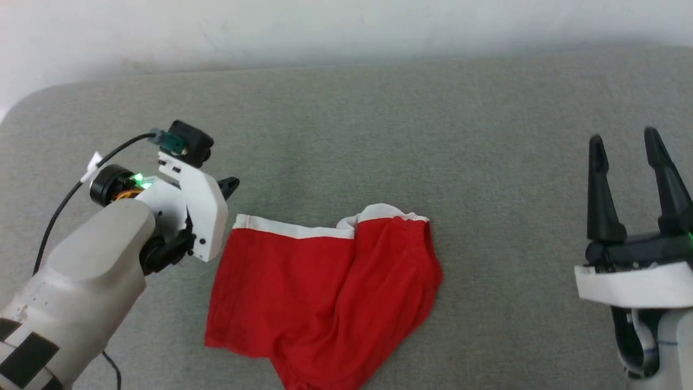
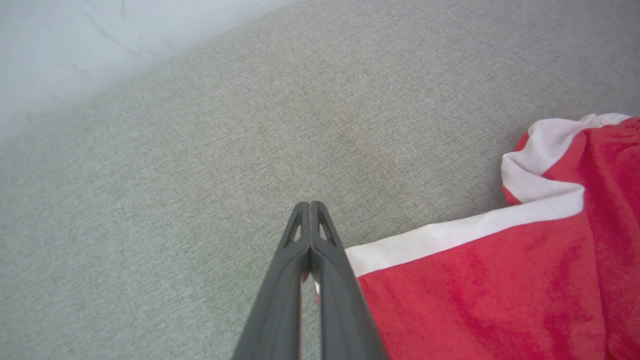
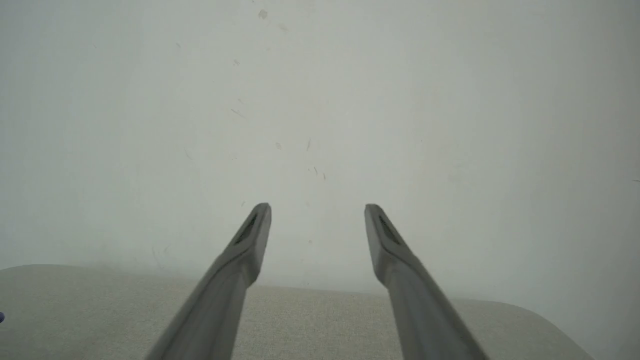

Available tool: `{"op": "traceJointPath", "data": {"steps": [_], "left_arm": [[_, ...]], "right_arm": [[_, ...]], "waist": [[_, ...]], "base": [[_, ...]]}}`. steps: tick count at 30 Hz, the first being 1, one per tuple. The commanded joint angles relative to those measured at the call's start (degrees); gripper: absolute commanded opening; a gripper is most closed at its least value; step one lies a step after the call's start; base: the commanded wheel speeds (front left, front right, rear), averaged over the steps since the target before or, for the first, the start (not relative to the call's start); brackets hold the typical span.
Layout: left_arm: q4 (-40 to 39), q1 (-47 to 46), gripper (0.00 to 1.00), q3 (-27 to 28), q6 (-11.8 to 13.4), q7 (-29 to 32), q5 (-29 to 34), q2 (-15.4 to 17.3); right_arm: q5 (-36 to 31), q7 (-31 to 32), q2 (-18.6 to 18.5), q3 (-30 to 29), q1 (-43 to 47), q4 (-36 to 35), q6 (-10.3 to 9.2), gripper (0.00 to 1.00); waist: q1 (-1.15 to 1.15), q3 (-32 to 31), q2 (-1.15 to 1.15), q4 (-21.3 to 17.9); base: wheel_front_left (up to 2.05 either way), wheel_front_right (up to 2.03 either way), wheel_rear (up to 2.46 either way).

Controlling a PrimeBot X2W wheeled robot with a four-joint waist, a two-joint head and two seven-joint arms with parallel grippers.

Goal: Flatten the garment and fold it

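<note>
Closest up is the left gripper (image 2: pixel 311 206), fingers pressed together with the tips touching, still in the air short of the left corner of the white waistband (image 2: pixel 450 232). Slivers of red show in the slit lower down, but honestly no cloth is actually pinched. The garment (image 1: pixel 325 292) lies on the grey cushion (image 1: pixel 379 135), front and centre: left half fairly flat, right half bunched, with the band curled over. The right gripper (image 1: pixel 622 138) hangs spread wide, well off to the right, holding nothing. For flattening I'd want a sure bite on that corner, then bring the right one to the curled end and pull apart low and slow.
</note>
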Motion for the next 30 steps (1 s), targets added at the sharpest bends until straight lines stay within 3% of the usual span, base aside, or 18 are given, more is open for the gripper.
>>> {"op": "traceJointPath", "data": {"steps": [1, 4, 8, 9, 10, 16, 25, 30], "left_arm": [[-0.36, 1.60, 0.00, 0.26, 0.29, -1.01, 0.19, 0.48], [-1.46, 3.39, 0.00, 0.09, 0.48, -1.19, -0.56, 0.50], [-1.41, 4.50, 0.00, -0.21, 0.39, 0.57, -2.10, 0.24], [-1.24, 4.43, 0.39, -0.25, 0.37, 0.84, -2.27, 0.07], [-1.08, 4.04, 1.00, -0.46, 0.37, 1.00, -1.97, -0.11], [-0.10, -0.53, 1.00, -1.38, 0.11, 4.65, -1.95, -2.07], [2.18, -5.87, 1.00, -7.15, -0.18, 19.68, -4.66, -3.64], [4.10, -6.57, 1.00, -9.64, -0.19, 24.18, -5.09, -4.04]], "right_arm": [[0.96, -0.27, -1.96, 1.01, -2.30, 0.60, -0.05, 1.00], [1.58, -0.27, -7.84, 5.07, -6.42, 2.62, -0.05, 1.00], [3.01, -0.27, -12.01, 8.50, -11.76, 4.28, -0.05, 1.00], [3.17, -0.27, -12.52, 9.15, -12.61, 4.68, -0.05, 1.00], [3.30, -0.27, -12.91, 9.78, -13.27, 5.08, -0.05, 1.00], [3.96, -0.27, -12.46, 10.67, -13.79, 6.90, -0.05, 1.00], [3.61, -0.27, -10.92, 11.59, -13.62, 7.71, -0.05, 1.00], [3.62, -0.27, -10.71, 11.92, -13.91, 7.71, -0.05, 1.00]], "waist": [[0.00, -1.63, 0.00, 1.86], [0.00, -2.47, 0.00, 2.98], [0.00, -3.02, 0.00, 3.67], [0.00, -3.05, 0.00, 3.70], [0.00, -3.01, 0.00, 3.76], [0.00, -1.88, 0.00, 4.13], [0.00, 1.41, 0.00, 1.03], [0.00, 2.97, 0.00, -0.89]], "base": [[0.00, 0.00, 0.00], [0.00, 0.00, 0.00], [0.00, 0.00, 0.00], [0.00, 0.00, 0.00], [0.00, 0.00, 0.00], [0.00, 0.00, 0.00], [0.00, 0.00, 0.00], [0.00, 0.00, 0.00]]}}
